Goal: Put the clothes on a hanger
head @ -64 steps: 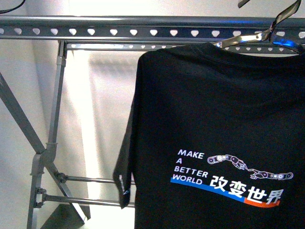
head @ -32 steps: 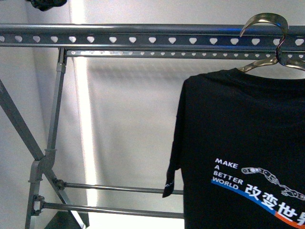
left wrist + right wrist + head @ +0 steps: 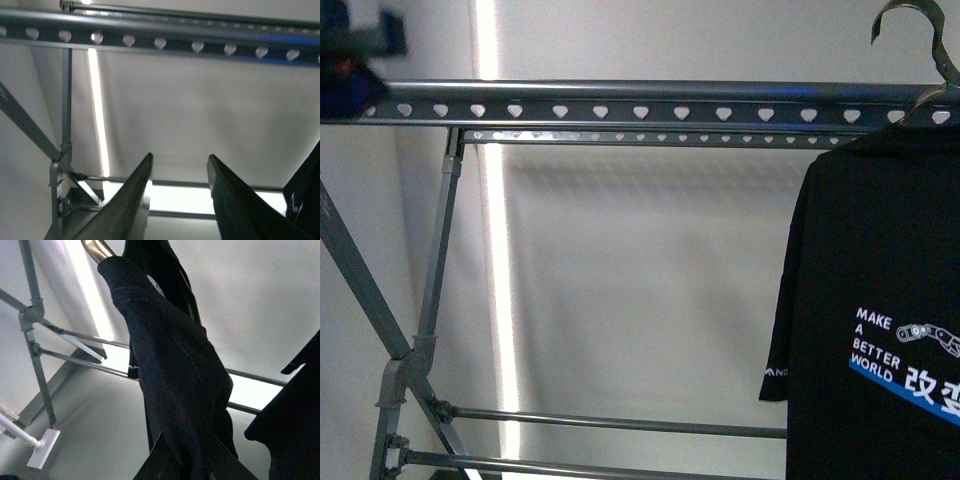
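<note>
Two grippers are in play at a large grey metal clothes rack, its long horizontal rail punched with a row of heart-shaped holes and carried on diagonal tube legs. Toward the right end of that rail hangs a black T-shirt printed with white English words, white Chinese characters, a white robot-arm drawing and a blue swoosh. Its shoulders sit on a shiny metal coat hanger, whose hook curls up above the rail. From where I stand I cannot tell whether the hook touches the rail.

The right gripper has its jaws drawn in on a bunched fold of the shirt's black cloth, which runs down between them. The left gripper is nearer the rail's left part and apart from it. Its jaws are spread wide with nothing between them, pointing toward the row of hearts.

Behind the rack is a pale wall with one bright vertical strip of light.
</note>
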Robot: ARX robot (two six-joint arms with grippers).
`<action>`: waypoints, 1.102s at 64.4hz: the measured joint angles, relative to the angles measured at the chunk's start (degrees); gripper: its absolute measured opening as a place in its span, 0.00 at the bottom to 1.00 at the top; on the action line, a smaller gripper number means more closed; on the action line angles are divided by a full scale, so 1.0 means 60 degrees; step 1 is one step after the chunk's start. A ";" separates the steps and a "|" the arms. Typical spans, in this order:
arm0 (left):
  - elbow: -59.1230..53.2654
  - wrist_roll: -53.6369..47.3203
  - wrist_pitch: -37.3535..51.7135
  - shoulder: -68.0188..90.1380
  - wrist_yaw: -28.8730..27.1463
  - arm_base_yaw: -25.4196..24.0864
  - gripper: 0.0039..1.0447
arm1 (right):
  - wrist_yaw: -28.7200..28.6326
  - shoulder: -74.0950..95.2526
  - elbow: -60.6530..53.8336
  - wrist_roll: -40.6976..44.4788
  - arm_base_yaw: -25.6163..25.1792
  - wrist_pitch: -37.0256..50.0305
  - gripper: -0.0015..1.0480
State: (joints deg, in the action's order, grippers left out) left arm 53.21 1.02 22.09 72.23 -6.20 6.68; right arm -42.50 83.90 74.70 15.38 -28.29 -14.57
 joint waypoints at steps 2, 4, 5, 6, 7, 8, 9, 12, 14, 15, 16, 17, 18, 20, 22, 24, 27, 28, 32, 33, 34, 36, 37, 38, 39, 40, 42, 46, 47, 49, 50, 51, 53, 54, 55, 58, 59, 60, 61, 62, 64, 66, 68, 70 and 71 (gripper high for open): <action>-0.0550 -0.0018 0.0230 -0.0175 0.0044 -0.0062 0.25 | 0.0131 0.0120 0.0200 -0.0215 0.0018 -0.0022 0.03; -0.1071 -0.0036 0.0441 -0.0331 0.0058 -0.0120 0.20 | 0.0240 0.0208 0.0350 -0.0335 0.0029 -0.0066 0.03; -0.1231 -0.0040 0.0510 -0.0386 0.0066 -0.0142 0.18 | 0.0364 0.0306 0.0488 -0.0437 0.0051 -0.0095 0.03; -0.1548 -0.0051 0.0637 -0.0488 0.0084 -0.0182 0.15 | 0.0426 0.0353 0.0554 -0.0484 0.0058 -0.0102 0.03; -0.1701 -0.0066 0.0699 -0.0543 0.0098 -0.0197 0.13 | 0.0539 0.0448 0.0685 -0.0557 0.0073 -0.0131 0.03; -0.1847 -0.0073 0.0761 -0.0597 0.0106 -0.0215 0.11 | 0.0590 0.0506 0.0758 -0.0637 0.0080 -0.0157 0.03; -0.2135 -0.0073 0.0878 -0.0710 0.0124 -0.0244 0.08 | 0.0634 0.0557 0.0831 -0.0663 0.0087 -0.0189 0.03; -0.2652 -0.0076 0.1111 -0.0954 0.0182 -0.0288 0.02 | 0.0849 0.0856 0.1206 -0.0984 0.0127 -0.0361 0.03; -0.3005 -0.0102 0.1275 -0.1151 0.0244 -0.0313 0.03 | 0.0929 0.0984 0.1362 -0.1082 0.0153 -0.0452 0.03; -0.3213 -0.0106 0.1370 -0.1282 0.0277 -0.0339 0.03 | 0.1005 0.1118 0.1526 -0.1235 0.0164 -0.0539 0.03; -0.3428 -0.0106 0.1468 -0.1424 0.0295 -0.0357 0.03 | 0.1122 0.1319 0.1770 -0.1439 0.0182 -0.0627 0.03; -0.3625 -0.0109 0.1555 -0.1555 0.0324 -0.0372 0.03 | 0.1198 0.1453 0.1920 -0.1592 0.0186 -0.0634 0.03; -0.3818 -0.0109 0.1647 -0.1690 0.0350 -0.0390 0.03 | 0.1268 0.1588 0.2069 -0.1752 0.0193 -0.0645 0.03; -0.4084 -0.0113 0.1763 -0.1869 0.0390 -0.0415 0.03 | 0.1355 0.1789 0.2310 -0.1960 0.0197 -0.0678 0.03; -0.4346 -0.0113 0.1865 -0.2033 0.0397 -0.0444 0.03 | 0.1406 0.1982 0.2546 -0.2288 0.0193 -0.0692 0.03; -0.4597 -0.0120 0.1953 -0.2186 0.0437 -0.0481 0.03 | 0.1421 0.2175 0.2787 -0.2601 0.0193 -0.0721 0.03; -0.4998 -0.0135 0.2047 -0.2419 0.0827 -0.0707 0.03 | 0.1428 0.2419 0.3118 -0.3024 0.0193 -0.0736 0.03; -0.5140 -0.0138 0.2080 -0.2503 0.0943 -0.0816 0.03 | 0.1439 0.2583 0.3340 -0.3319 0.0197 -0.0754 0.03; -0.5661 -0.0142 0.2189 -0.2860 0.0980 -0.1038 0.03 | 0.1497 0.2940 0.3821 -0.3989 0.0219 -0.0856 0.03; -0.5723 -0.0142 0.2208 -0.2907 0.0976 -0.1060 0.03 | 0.1519 0.3038 0.3938 -0.4175 0.0226 -0.0878 0.03; -0.5843 -0.0142 0.2229 -0.3005 0.0976 -0.1082 0.03 | 0.1545 0.3136 0.4044 -0.4360 0.0233 -0.0882 0.03; -0.6062 -0.0142 0.2269 -0.3202 0.0994 -0.1096 0.03 | 0.1599 0.3271 0.4178 -0.4637 0.0248 -0.0889 0.03; -0.6171 -0.0142 0.2277 -0.3297 0.0998 -0.1096 0.03 | 0.1643 0.3395 0.4291 -0.4889 0.0273 -0.0889 0.03; -0.6277 -0.0142 0.2284 -0.3395 0.1002 -0.1096 0.03 | 0.1661 0.3464 0.4350 -0.5158 0.0291 -0.0889 0.03; -0.6433 -0.0142 0.2288 -0.3541 0.1002 -0.1093 0.03 | 0.1687 0.3541 0.4401 -0.5373 0.0310 -0.0889 0.03; -0.6484 -0.0142 0.2288 -0.3588 0.1002 -0.1093 0.03 | 0.1694 0.3603 0.4430 -0.5533 0.0332 -0.0882 0.03; -0.6630 -0.0142 0.2288 -0.3727 0.1009 -0.1093 0.03 | 0.1698 0.3676 0.4441 -0.5894 0.0357 -0.0834 0.03; -0.6889 -0.0142 0.2288 -0.4007 0.1009 -0.1096 0.03 | 0.1712 0.3759 0.4441 -0.6433 0.0412 -0.0707 0.03; -0.6972 -0.0142 0.2288 -0.4102 0.1009 -0.1093 0.03 | 0.1730 0.3774 0.4433 -0.6623 0.0433 -0.0656 0.03; -0.7125 -0.0142 0.2269 -0.4306 0.1013 -0.1096 0.03 | 0.1810 0.3770 0.4353 -0.6976 0.0484 -0.0499 0.06; -0.7198 -0.0142 0.2251 -0.4408 0.1009 -0.1096 0.03 | 0.1832 0.3770 0.4328 -0.7118 0.0495 -0.0444 0.08; -0.7231 -0.0142 0.2244 -0.4452 0.1013 -0.1093 0.03 | 0.1854 0.3770 0.4299 -0.7209 0.0514 -0.0393 0.09; -0.7329 -0.0142 0.2204 -0.4594 0.1009 -0.1093 0.03 | 0.1909 0.3741 0.4193 -0.7479 0.0561 -0.0186 0.15; -0.7358 -0.0142 0.2186 -0.4637 0.1013 -0.1093 0.03 | 0.1967 0.3697 0.4084 -0.7635 0.0597 -0.0022 0.18; -0.7391 -0.0142 0.2171 -0.4685 0.1013 -0.1093 0.03 | 0.1996 0.3672 0.4014 -0.7726 0.0616 0.0073 0.20; -0.7544 -0.0142 0.2076 -0.4932 0.1009 -0.1096 0.03 | 0.2011 0.3537 0.3708 -0.8080 0.0692 0.0477 0.26; -0.7573 -0.0142 0.2055 -0.4980 0.1009 -0.1096 0.03 | 0.2007 0.3453 0.3537 -0.8225 0.0732 0.0681 0.30; -0.7603 -0.0142 0.2036 -0.5027 0.1005 -0.1096 0.03 | 0.2004 0.3399 0.3446 -0.8298 0.0754 0.0772 0.31; -0.7661 -0.0142 0.1989 -0.5125 0.1009 -0.1093 0.03 | 0.2000 0.3340 0.3351 -0.8364 0.0772 0.0863 0.33; -0.7686 -0.0142 0.1967 -0.5169 0.1009 -0.1093 0.03 | 0.1989 0.3231 0.3166 -0.8459 0.0816 0.1042 0.37; -0.7766 -0.0142 0.1898 -0.5311 0.1009 -0.1096 0.03 | 0.1891 0.3042 0.2860 -0.8670 0.0874 0.1319 0.42; -0.7839 -0.0142 0.1814 -0.5457 0.1009 -0.1096 0.03 | 0.1781 0.2911 0.2652 -0.8794 0.0911 0.1490 0.45; -0.7912 -0.0142 0.1734 -0.5610 0.1009 -0.1096 0.03 | 0.1628 0.2714 0.2364 -0.8914 0.0958 0.1698 0.50; -0.7956 -0.0142 0.1679 -0.5708 0.1005 -0.1096 0.03 | 0.1545 0.2495 0.2102 -0.8980 0.1005 0.1865 0.55; -0.7992 -0.0142 0.1625 -0.5814 0.1009 -0.1096 0.03 | 0.1523 0.2415 0.2018 -0.9027 0.1020 0.1920 0.57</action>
State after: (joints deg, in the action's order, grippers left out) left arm 5.26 0.16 31.83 37.34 -0.14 0.10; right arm -33.36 98.39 86.80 -38.79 -22.17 -3.05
